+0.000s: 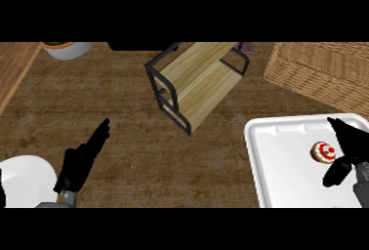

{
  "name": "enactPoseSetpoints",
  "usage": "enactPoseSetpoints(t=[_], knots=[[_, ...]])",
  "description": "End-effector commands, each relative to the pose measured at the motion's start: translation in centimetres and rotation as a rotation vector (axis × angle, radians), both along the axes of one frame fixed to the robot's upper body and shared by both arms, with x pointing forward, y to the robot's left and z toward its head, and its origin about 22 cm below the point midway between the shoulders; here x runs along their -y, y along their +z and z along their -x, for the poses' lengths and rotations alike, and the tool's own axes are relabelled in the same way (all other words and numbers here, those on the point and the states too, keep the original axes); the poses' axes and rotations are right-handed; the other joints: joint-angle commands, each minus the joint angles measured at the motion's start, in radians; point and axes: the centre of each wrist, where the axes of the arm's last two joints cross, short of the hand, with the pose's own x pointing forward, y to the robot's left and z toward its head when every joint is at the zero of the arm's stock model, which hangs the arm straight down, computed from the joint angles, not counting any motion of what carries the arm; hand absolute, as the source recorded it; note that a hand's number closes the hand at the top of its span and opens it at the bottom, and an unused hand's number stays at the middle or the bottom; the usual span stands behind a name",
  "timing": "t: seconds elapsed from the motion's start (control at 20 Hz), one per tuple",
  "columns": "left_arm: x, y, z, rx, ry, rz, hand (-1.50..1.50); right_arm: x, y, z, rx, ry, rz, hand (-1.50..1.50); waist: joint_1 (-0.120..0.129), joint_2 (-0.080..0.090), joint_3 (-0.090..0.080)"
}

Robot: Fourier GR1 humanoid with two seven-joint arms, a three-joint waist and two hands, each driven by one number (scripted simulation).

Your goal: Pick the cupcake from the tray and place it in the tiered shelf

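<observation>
Head view: cupcake (323,152) not picked yet, sitting on the white tray (277,161) toward its right side. Right hand (347,155) open around it, fingers just right of it, thumb below, no grip. Left hand (83,159) open, resting over the worktop (130,102). Tiered shelf (199,80) well apart, upper centre. Grasp, lift and transfer all remain. Cupcake: small, round, white frosting with red bits.

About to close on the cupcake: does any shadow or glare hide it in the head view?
Head view: no glare; the small red-and-white frosted cupcake shows plainly on the white rectangular tray; the black right hand beside it blocks only its right edge.
</observation>
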Motion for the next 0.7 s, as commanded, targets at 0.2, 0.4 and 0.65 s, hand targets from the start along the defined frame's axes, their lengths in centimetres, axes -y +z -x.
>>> enactPoseSetpoints(t=[0.2,0.4,0.65], knots=[[0.3,-0.7,0.3,0.008,0.01,-0.002,0.0,-0.4,-1.6,-0.7,-0.03,0.019,0.013,-1.5,0.0,0.0,0.0],[0.7,0.3,-2.9,0.001,-0.007,-0.014,0.0,-0.9,-3.6,-0.7,-0.026,0.027,0.009,-1.5,-0.003,0.001,0.0],[1.7,-1.0,0.0,0.001,-0.01,0.0,0.0,0.0,-4.8,-1.3,-0.03,0.048,-0.038,1.5,0.0,0.0,0.0]])
